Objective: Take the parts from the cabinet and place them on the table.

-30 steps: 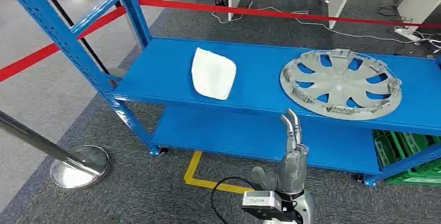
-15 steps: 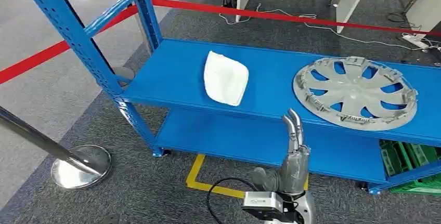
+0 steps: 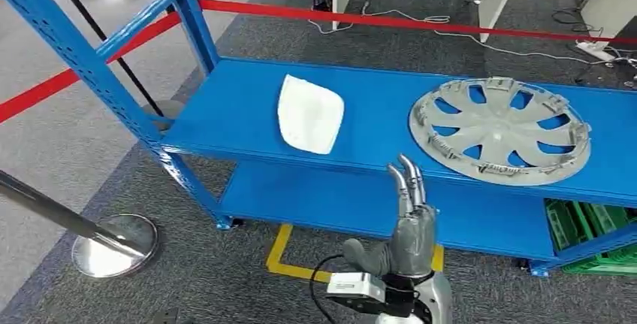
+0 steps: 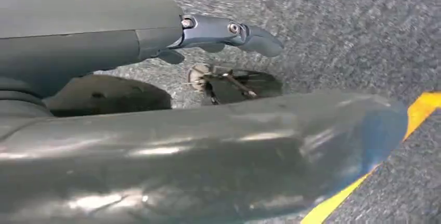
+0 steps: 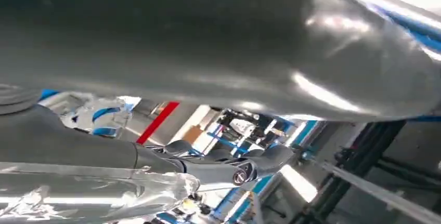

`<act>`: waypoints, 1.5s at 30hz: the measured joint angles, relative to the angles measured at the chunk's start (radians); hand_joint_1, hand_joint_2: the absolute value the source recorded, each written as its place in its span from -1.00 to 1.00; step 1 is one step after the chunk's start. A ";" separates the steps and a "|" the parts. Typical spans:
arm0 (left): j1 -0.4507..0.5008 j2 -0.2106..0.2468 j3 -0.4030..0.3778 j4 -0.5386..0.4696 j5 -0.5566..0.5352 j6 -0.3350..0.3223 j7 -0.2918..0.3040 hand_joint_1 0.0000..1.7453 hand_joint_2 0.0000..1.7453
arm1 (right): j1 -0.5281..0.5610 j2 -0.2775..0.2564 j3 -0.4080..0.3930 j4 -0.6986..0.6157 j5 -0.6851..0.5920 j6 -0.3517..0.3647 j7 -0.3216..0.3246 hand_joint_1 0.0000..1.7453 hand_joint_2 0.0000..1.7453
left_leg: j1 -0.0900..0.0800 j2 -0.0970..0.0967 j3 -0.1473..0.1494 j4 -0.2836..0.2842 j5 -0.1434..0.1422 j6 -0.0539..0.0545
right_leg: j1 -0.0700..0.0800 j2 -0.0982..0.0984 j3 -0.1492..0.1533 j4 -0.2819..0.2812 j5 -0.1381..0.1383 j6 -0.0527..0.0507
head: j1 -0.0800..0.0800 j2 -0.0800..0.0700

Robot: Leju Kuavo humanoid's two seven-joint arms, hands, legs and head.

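A white curved part [image 3: 309, 113] lies on the upper level of the blue cabinet [image 3: 240, 106]. To its right on the same level rests a grey wheel cover [image 3: 499, 130], inner side up. My right hand [image 3: 409, 222] is raised in front of the cabinet's front edge, below and between the two parts, with fingers straight up, touching nothing. Its thumb and fingers [image 5: 229, 169] hold nothing in the right wrist view. My left hand [image 4: 156, 78] hangs over the grey carpet, one dark finger [image 4: 229, 30] stretched out, nothing in it.
The cabinet's lower level [image 3: 315, 196] is bare blue. A green crate [image 3: 593, 226] sits under its right end. A chrome stanchion base [image 3: 114, 243] stands at the left on the floor. Red barrier tape [image 3: 390, 19] runs behind. A yellow floor mark [image 3: 282, 252] lies below the cabinet.
The camera swayed, so the whole scene shifted slightly. My right hand stays raised before the cabinet and now sits a little further left in the picture. Both parts lie as before.
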 joint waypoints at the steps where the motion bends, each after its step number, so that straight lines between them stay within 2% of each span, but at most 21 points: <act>1: -0.004 -0.003 0.000 0.000 -0.003 -0.001 0.004 -1.00 -1.00 | -0.010 -0.002 0.000 0.008 0.014 0.022 0.022 -1.00 -1.00 | 0.001 -0.004 -0.003 -0.001 -0.003 0.010 | -0.001 0.002 -0.003 -0.003 0.001 0.004 | 0.002 0.000; 5: -0.004 -0.019 -0.002 0.000 -0.021 -0.015 0.012 -1.00 -1.00 | -0.098 -0.033 -0.006 0.095 0.085 0.139 0.148 -1.00 -1.00 | 0.006 -0.003 -0.002 -0.009 0.003 0.035 | -0.003 -0.003 -0.004 -0.002 -0.004 0.028 | 0.006 0.000; 8: -0.005 -0.027 -0.002 0.000 -0.032 -0.022 0.014 -1.00 -1.00 | -0.166 -0.056 -0.026 0.183 0.122 0.168 0.184 -1.00 -1.00 | 0.004 -0.003 -0.002 -0.009 0.003 0.046 | -0.003 -0.006 -0.100 0.199 -0.108 0.037 | 0.017 0.000; 10: -0.004 -0.027 -0.002 0.000 -0.037 -0.026 0.022 -1.00 -1.00 | -0.193 -0.068 -0.034 0.235 0.223 0.168 0.263 -1.00 -1.00 | 0.003 -0.003 -0.001 -0.009 0.002 0.048 | -0.003 -0.006 -0.154 0.302 -0.131 0.039 | 0.018 0.000; 12: -0.005 -0.029 -0.002 0.000 -0.046 -0.032 0.027 -1.00 -1.00 | -0.248 -0.079 -0.037 0.318 0.316 0.172 0.332 -1.00 -1.00 | 0.003 -0.004 0.003 -0.008 0.001 0.047 | -0.003 -0.006 -0.124 0.226 -0.065 0.037 | 0.019 0.000; 14: -0.006 -0.032 -0.005 0.000 -0.057 -0.037 0.029 -1.00 -1.00 | -0.330 -0.081 -0.048 0.424 0.336 0.175 0.351 -1.00 -1.00 | 0.004 -0.004 0.009 -0.007 -0.002 0.041 | -0.007 -0.006 -0.038 0.041 0.030 0.036 | 0.019 0.000; 15: -0.007 -0.033 -0.006 0.000 -0.064 -0.038 0.029 -1.00 -1.00 | -0.367 -0.081 -0.055 0.483 0.335 0.174 0.351 -1.00 -1.00 | -0.004 -0.005 0.007 -0.006 -0.004 0.034 | -0.005 -0.003 -0.015 0.001 0.018 0.036 | 0.019 0.000; 20: -0.008 -0.032 -0.011 0.000 -0.075 -0.044 0.031 -1.00 -1.00 | -0.480 -0.081 -0.080 0.666 0.324 0.176 0.356 -1.00 -1.00 | 0.001 -0.005 0.000 -0.008 -0.003 0.009 | -0.008 -0.001 -0.016 -0.013 0.029 0.000 | 0.015 0.000; 21: -0.008 -0.032 -0.013 0.000 -0.076 -0.045 0.031 -1.00 -1.00 | -0.499 -0.081 -0.084 0.686 0.323 0.176 0.358 -1.00 -1.00 | -0.001 -0.004 -0.014 0.023 -0.025 0.004 | -0.009 -0.001 -0.016 -0.013 0.029 -0.004 | 0.010 0.000; 24: -0.008 -0.032 -0.021 0.000 -0.084 -0.046 0.032 -1.00 -1.00 | -0.544 -0.081 -0.102 0.753 0.317 0.166 0.382 -1.00 -1.00 | 0.000 -0.004 -0.129 0.248 -0.121 -0.004 | -0.009 -0.005 -0.017 -0.013 0.026 -0.010 | 0.006 0.000; 25: -0.008 -0.032 -0.024 0.000 -0.087 -0.046 0.033 -1.00 -1.00 | -0.556 -0.081 -0.111 0.778 0.318 0.163 0.391 -1.00 -1.00 | 0.000 -0.004 -0.160 0.297 -0.129 -0.004 | -0.008 -0.005 -0.017 -0.012 0.026 -0.010 | 0.006 0.000; 26: -0.008 -0.032 -0.026 0.000 -0.092 -0.046 0.034 -1.00 -1.00 | -0.572 -0.081 -0.122 0.799 0.318 0.159 0.394 -1.00 1.00 | 0.000 -0.004 -0.163 0.293 -0.107 -0.002 | -0.008 -0.005 -0.016 -0.012 0.026 -0.010 | 0.006 0.000; 29: -0.008 -0.032 -0.027 0.000 -0.102 -0.046 0.036 -1.00 -1.00 | -0.624 -0.084 -0.157 0.837 0.315 0.125 0.400 -1.00 1.00 | 0.000 -0.004 -0.073 0.088 0.025 0.009 | -0.009 -0.001 -0.012 -0.012 0.024 -0.006 | 0.005 0.000; 30: -0.008 -0.032 -0.027 0.000 -0.104 -0.046 0.036 -1.00 -1.00 | -0.640 -0.086 -0.172 0.844 0.308 0.111 0.398 -1.00 1.00 | 0.000 -0.002 -0.045 0.027 0.046 0.012 | -0.008 -0.001 -0.013 -0.012 0.022 -0.003 | 0.004 0.000; 34: -0.009 -0.033 -0.028 0.000 -0.115 -0.047 0.036 -1.00 -1.00 | -0.677 -0.104 -0.234 0.858 0.280 0.094 0.389 -1.00 1.00 | -0.004 -0.006 -0.036 -0.005 0.028 0.033 | -0.003 -0.002 -0.016 -0.019 0.024 0.022 | 0.005 0.000; 36: -0.010 -0.034 -0.028 0.000 -0.116 -0.047 0.036 -1.00 -1.00 | -0.689 -0.114 -0.258 0.859 0.278 0.094 0.386 -1.00 1.00 | 0.003 -0.005 -0.031 -0.014 0.032 0.044 | -0.004 -0.004 -0.032 0.010 -0.002 0.032 | 0.008 0.000; 39: -0.010 -0.034 -0.029 0.000 -0.116 -0.047 0.036 -1.00 -1.00 | -0.697 -0.122 -0.278 0.866 0.276 0.093 0.385 -1.00 1.00 | 0.003 -0.004 -0.030 -0.014 0.029 0.051 | -0.004 -0.004 -0.138 0.236 -0.106 0.040 | 0.013 0.000; 40: -0.010 -0.034 -0.029 0.000 -0.116 -0.047 0.036 -1.00 -1.00 | -0.695 -0.125 -0.280 0.869 0.276 0.093 0.385 -1.00 1.00 | 0.003 -0.004 -0.029 -0.014 0.029 0.051 | -0.004 -0.004 -0.168 0.293 -0.119 0.043 | 0.014 0.000; 42: -0.010 -0.034 -0.029 0.000 -0.118 -0.047 0.036 -1.00 -1.00 | -0.695 -0.127 -0.288 0.875 0.276 0.092 0.389 -1.00 1.00 | 0.004 -0.005 -0.026 -0.013 0.028 0.051 | -0.006 -0.005 -0.162 0.263 -0.075 0.045 | 0.014 0.000; 44: -0.010 -0.036 -0.030 0.000 -0.124 -0.049 0.037 -1.00 -1.00 | -0.704 -0.135 -0.303 0.881 0.269 0.095 0.400 -1.00 1.00 | 0.007 -0.008 -0.018 -0.012 0.023 0.044 | -0.012 -0.007 -0.075 0.078 0.026 0.048 | 0.014 0.000; 45: -0.011 -0.035 -0.031 0.000 -0.127 -0.050 0.039 -1.00 -1.00 | -0.712 -0.145 -0.311 0.887 0.267 0.096 0.407 -1.00 1.00 | 0.003 -0.010 -0.017 -0.012 0.020 0.039 | -0.017 -0.009 -0.043 0.004 0.046 0.053 | 0.014 0.000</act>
